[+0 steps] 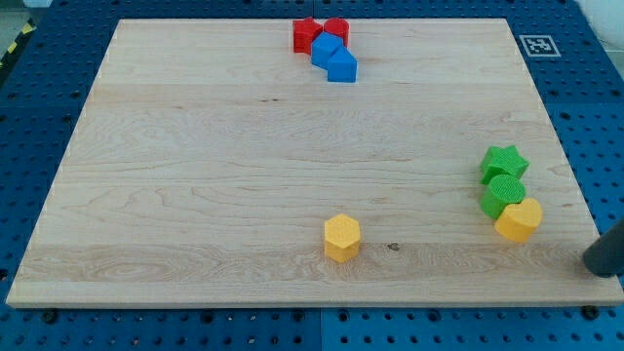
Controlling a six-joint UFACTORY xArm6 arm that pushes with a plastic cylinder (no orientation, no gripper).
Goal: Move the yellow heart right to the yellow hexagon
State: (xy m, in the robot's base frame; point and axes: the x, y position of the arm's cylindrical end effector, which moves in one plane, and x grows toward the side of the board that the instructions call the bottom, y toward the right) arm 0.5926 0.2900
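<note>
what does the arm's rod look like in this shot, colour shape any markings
Only a short stretch of the rod shows at the view's right edge: my tip is a dark, nearly black, rounded cylinder end with a matte look. No cables, labels or markings are visible on it. The rest of the arm is out of frame.

Cut by the view's right edge: the dark rod, only a short blurred stub showing, ending at my tip (594,266), just off the bench (195,195) corner. Just to the view's left of my tip and a little above, partly covered by the yellow heart (518,219): the lower side of the green round block (503,194), itself overlapping the green star (504,163) behind. Far towards the view's top-left from my tip, half hidden behind two blue blocks (334,58): two red blocks (314,33), shapes not fully readable. Straight above my tip at the view's top, too small to read: a black-and-white marker (537,44).
</note>
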